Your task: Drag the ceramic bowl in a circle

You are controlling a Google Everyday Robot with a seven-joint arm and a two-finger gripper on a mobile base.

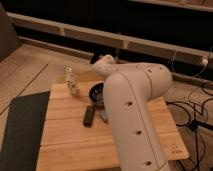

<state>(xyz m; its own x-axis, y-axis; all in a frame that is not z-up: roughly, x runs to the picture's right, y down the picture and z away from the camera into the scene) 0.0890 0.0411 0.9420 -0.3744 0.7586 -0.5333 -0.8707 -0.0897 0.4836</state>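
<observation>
The ceramic bowl (pixel 96 94) is a dark round bowl with a bluish-grey inside, standing on the wooden table (pixel 65 142) just right of the small pale bottle. Only its left half shows. My big white arm (pixel 132 107) covers its right half. My gripper reaches down at the bowl's right side and is hidden behind the arm. A flat black bar (pixel 89 115) lies on the table just in front of the bowl.
The small pale bottle (pixel 73 82) stands upright at the table's back left, close to the bowl. A small grey object (pixel 103 116) lies right of the black bar. A dark mat (pixel 20 130) lies left of the table. Cables (pixel 192 117) trail on the floor at the right.
</observation>
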